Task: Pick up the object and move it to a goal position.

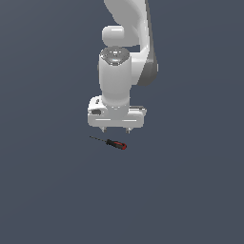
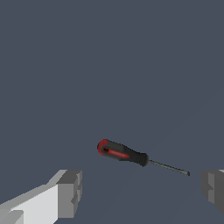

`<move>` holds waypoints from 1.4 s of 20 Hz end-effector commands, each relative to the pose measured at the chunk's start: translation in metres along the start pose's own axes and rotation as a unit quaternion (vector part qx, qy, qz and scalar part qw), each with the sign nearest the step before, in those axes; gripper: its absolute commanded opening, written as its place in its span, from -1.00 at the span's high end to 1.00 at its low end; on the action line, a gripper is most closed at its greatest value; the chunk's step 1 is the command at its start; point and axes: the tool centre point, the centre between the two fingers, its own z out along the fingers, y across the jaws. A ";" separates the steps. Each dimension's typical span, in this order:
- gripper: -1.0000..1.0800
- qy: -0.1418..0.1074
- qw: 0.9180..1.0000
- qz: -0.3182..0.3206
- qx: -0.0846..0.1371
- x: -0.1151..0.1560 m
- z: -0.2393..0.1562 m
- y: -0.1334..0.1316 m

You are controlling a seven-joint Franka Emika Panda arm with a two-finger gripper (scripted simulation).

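A small screwdriver (image 1: 112,143) lies flat on the dark grey floor, with a thin dark shaft pointing to the exterior view's left and a black handle with a red end to the right. In the wrist view the screwdriver (image 2: 127,154) lies between and beyond the two fingers (image 2: 70,192). My gripper (image 1: 116,131) hangs pointing down, just above and behind the screwdriver, open and empty. Its short fingertips stand wide apart, but less wide than the screwdriver is long. No goal marker shows.
The white arm (image 1: 124,47) rises above the gripper to the top of the exterior view. The floor (image 1: 190,190) is a plain dark grey surface with no other objects in view.
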 end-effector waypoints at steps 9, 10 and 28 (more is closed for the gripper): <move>-0.92 0.007 1.000 0.018 0.002 -0.001 -0.013 0.025; -0.92 0.007 1.000 0.019 0.002 -0.001 -0.013 0.026; -0.92 0.000 0.997 -0.072 -0.001 -0.006 0.008 0.031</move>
